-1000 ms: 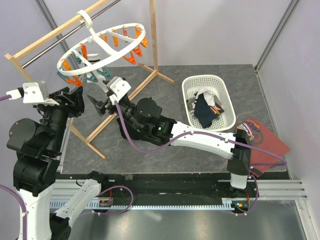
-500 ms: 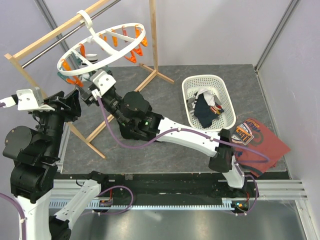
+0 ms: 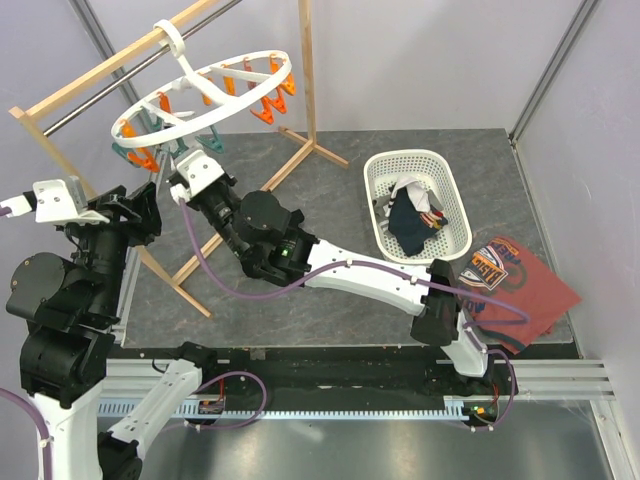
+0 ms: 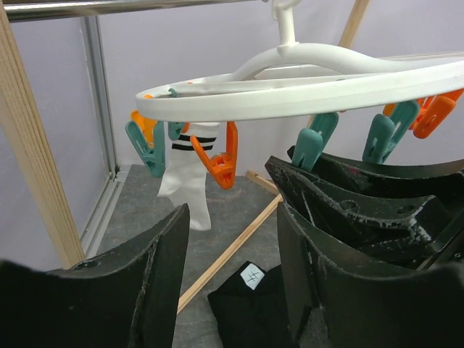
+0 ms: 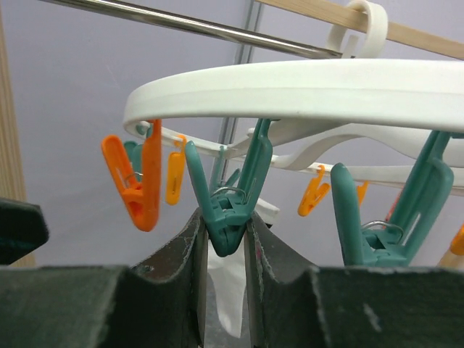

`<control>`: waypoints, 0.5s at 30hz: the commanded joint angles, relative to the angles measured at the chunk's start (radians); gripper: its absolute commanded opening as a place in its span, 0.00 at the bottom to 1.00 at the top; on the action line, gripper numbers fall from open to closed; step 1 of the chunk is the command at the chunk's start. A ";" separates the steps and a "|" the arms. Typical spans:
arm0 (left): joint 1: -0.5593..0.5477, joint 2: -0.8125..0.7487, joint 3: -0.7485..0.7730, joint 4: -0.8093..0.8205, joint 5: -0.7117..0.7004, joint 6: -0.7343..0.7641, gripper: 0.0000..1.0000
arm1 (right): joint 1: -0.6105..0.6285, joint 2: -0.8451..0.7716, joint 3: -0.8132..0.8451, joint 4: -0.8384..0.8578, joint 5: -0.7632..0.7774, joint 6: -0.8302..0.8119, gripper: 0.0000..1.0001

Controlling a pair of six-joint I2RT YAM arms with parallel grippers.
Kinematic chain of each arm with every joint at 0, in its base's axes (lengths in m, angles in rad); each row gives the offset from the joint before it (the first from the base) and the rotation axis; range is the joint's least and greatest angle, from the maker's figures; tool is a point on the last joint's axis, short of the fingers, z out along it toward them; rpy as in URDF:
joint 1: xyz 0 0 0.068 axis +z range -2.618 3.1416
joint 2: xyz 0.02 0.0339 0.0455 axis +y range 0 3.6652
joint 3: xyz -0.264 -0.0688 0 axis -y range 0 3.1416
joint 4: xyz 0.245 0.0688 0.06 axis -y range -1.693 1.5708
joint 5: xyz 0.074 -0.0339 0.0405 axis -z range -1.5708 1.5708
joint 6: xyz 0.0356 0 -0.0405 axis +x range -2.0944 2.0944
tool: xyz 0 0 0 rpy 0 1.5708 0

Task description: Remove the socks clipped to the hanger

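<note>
Pinching a teal peg (image 5: pixel 230 185) from both sides, the right gripper (image 5: pixel 226 232) has its two fingers pressed against the peg's lower end, under the ring of the hanger (image 5: pixel 304 90). Something white hangs just behind that peg, and whether the peg holds it cannot be told. The left gripper (image 4: pixel 232 217) stands close by with its fingers spread and nothing between them, and a black cloth (image 4: pixel 250 304) lies on the table (image 3: pixel 330 170) below. A red-brown shirt (image 3: pixel 525 285) lies at the table's near right corner. Farther back by the right edge, a white basket (image 3: pixel 405 160) holds loose socks (image 3: pixel 415 225). At the far left the hanger hooks over a wooden rail (image 3: pixel 100 70), its ring tilted. A white striped sock (image 4: pixel 187 174) dangles from the ring beside an orange peg (image 4: pixel 221 163).
</note>
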 commanded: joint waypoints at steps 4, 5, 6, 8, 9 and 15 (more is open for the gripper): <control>-0.026 0.029 0.025 0.054 0.026 0.173 0.59 | -0.051 -0.111 -0.051 0.076 0.068 0.062 0.18; -0.031 0.038 0.031 0.065 0.026 0.189 0.59 | -0.062 -0.122 -0.063 0.081 0.069 0.075 0.18; -0.032 0.046 0.039 0.068 0.033 0.218 0.59 | -0.068 -0.133 -0.086 0.081 0.072 0.097 0.18; -0.035 0.064 0.064 0.074 0.109 0.253 0.59 | -0.088 -0.162 -0.103 0.078 0.074 0.118 0.18; -0.037 0.066 0.065 0.077 0.141 0.290 0.59 | -0.095 -0.173 -0.117 0.072 0.069 0.143 0.18; -0.036 0.054 0.045 0.094 0.279 0.431 0.59 | -0.180 -0.242 -0.171 0.013 -0.001 0.274 0.21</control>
